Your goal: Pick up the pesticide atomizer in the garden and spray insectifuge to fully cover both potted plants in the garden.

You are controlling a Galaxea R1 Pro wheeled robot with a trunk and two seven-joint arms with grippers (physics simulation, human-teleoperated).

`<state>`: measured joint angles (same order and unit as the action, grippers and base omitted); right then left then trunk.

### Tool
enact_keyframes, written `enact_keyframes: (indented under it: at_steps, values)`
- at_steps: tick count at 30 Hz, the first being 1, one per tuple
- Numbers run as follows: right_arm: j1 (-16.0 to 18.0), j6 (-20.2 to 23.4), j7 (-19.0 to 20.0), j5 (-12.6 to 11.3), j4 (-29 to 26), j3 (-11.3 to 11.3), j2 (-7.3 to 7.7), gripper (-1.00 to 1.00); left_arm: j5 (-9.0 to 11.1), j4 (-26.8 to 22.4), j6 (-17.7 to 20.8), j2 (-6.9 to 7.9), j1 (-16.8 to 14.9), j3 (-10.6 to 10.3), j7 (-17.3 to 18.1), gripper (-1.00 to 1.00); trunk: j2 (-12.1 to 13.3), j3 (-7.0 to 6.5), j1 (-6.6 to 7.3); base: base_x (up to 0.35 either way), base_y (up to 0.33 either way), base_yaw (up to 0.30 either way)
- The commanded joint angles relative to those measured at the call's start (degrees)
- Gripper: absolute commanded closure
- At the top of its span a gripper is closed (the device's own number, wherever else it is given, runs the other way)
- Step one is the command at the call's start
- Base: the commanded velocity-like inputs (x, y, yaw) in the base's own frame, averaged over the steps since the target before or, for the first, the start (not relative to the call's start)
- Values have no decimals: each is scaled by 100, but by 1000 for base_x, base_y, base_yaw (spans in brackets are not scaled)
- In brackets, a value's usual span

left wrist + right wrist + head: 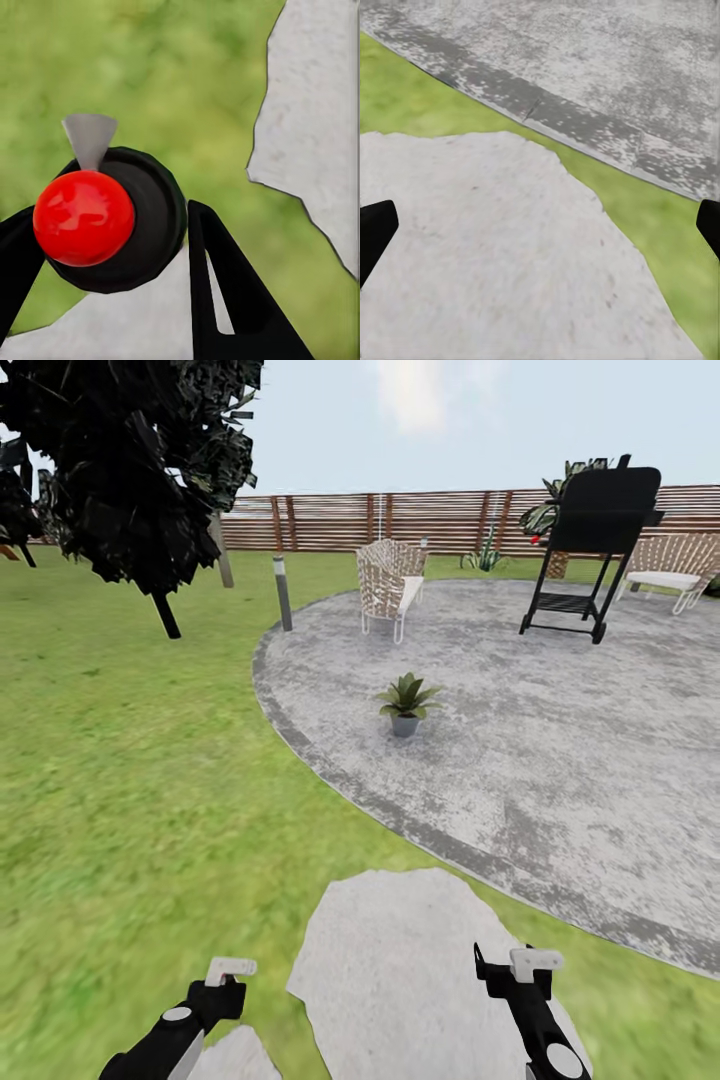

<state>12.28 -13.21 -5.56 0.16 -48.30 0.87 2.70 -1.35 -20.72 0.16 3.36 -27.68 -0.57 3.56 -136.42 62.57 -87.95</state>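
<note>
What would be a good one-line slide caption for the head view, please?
Robot faces a potted plant on the round stone patio, right gripper low over a stepping stone, left over the grass beside it.

Open patio [560, 760] around potted plant [405, 703]

even, bright daylight with no single visible source; a pale bright patch in the sky [420, 390] at top centre. cast shadows are almost absent on the lawn [120, 780] and patio [560, 740]. the tree [130, 460] renders near-black, detail lost. a soft white sheen sits on the red ball [82, 217]. textures are smeared and soft throughout, most in the wrist views.
</note>
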Motion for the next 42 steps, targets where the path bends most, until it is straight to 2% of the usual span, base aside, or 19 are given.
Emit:
enact_keyframes:
  at_steps: [1, 14, 27, 34, 38, 42]
  values:
    - [2, -15, -24, 2, 4, 9, 2, -100, -15, -4, -1, 1, -1, -5, 14, 100, 40, -23, 24, 0, 0, 0]
    - [2, -15, -24, 2, 6, 9, 2, -100, -6, -11, -14, 0, 9, -5, 20, 100, 40, -137, 24, 0, 0, 0]
    - [1, -15, -24, 2, -18, 9, 2, -100, -6, -11, -16, -19, -1, -5, 22, 100, 561, -390, 309, 0, 0, -51]
    - [2, -15, -24, 2, -21, 9, 1, -100, -6, -16, -51, -15, 11, -5, 20, 100, 561, -390, 309, 0, 0, -267]
    - [2, -15, -24, 2, -5, 9, -2, -100, -6, -18, -48, 19, 5, 3, 27, 100, 561, -390, 309, 119, 66, -62]
    - [2, -15, -24, 2, -3, 9, -7, -100, -6, -19, -19, -10, -9, 4, 14, 100, 561, -390, 309, 284, 179, -2]
